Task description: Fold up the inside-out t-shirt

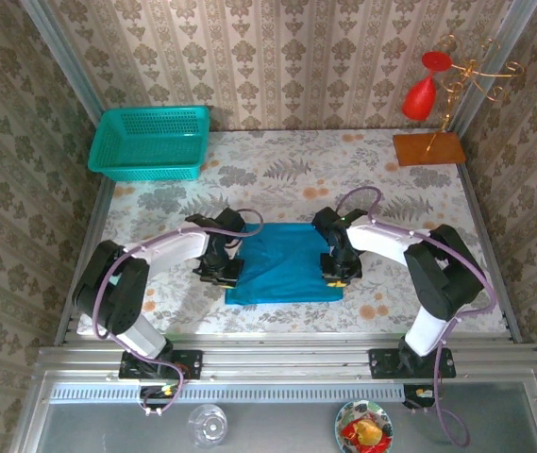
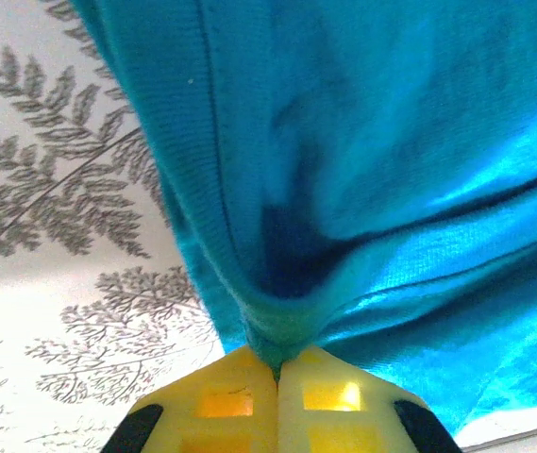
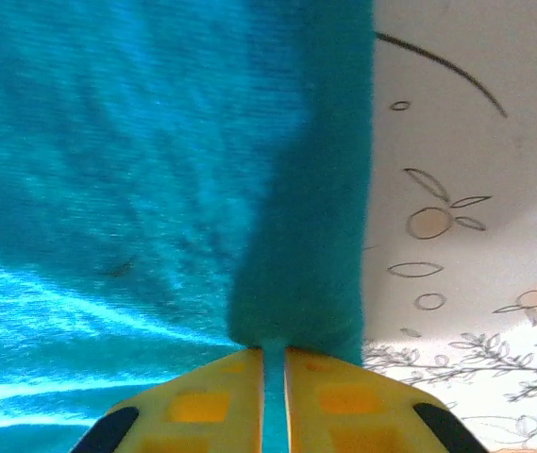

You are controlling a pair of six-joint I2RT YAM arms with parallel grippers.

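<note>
The teal-blue t-shirt lies folded into a rough rectangle in the middle of the table. My left gripper sits at its left edge, and in the left wrist view its yellow fingers are shut on a pinch of the shirt's edge, the cloth rising from them. My right gripper is at the shirt's right edge. Its yellow fingers are closing on a thick fold of the shirt, with fabric showing between them.
A teal mesh basket stands at the back left. At the back right, a wooden base with a wire stand carries a red wine glass. The floral tablecloth runs between shirt and back wall. Both arms reach in from the near edge.
</note>
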